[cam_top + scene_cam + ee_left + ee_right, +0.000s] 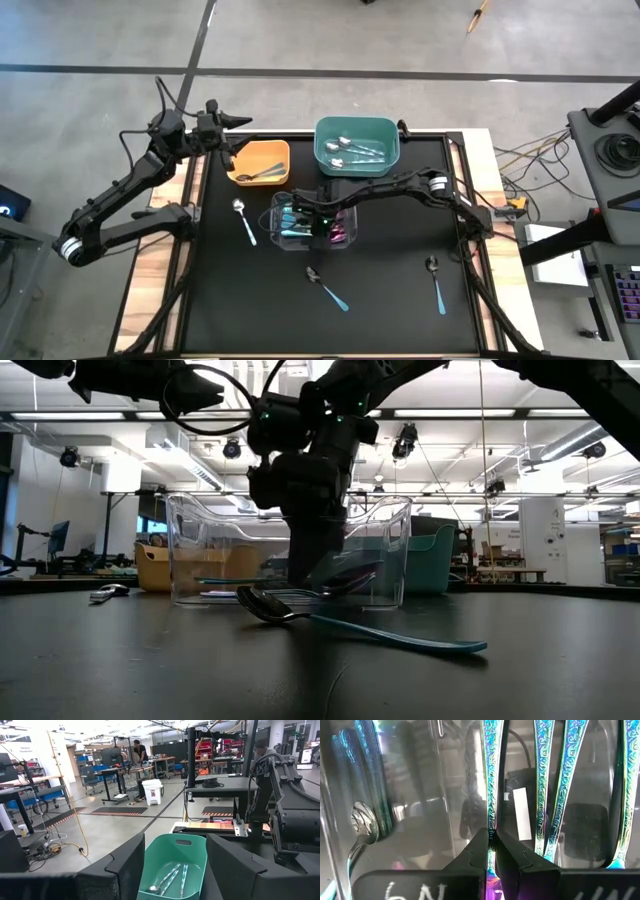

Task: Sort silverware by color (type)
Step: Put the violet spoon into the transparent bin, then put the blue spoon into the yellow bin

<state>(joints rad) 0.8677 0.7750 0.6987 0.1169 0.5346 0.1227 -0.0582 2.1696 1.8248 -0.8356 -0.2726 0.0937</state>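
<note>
I can make out hardly any writing from here. Just below my right gripper (491,851), on the dark plate of its own wrist, there are chalky white hand-drawn marks (414,892) cut off by the frame edge; they look like a "6" and an "N", though I can't tell for sure. Nothing else reads as text except a wall sign in my left wrist view that seems to say "General".

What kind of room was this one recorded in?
Most likely a large robotics lab or workshop: concrete floor with hazard-striped mats, rows of workbenches with equipment, ceiling strip lights, and a person working in the background.
</note>
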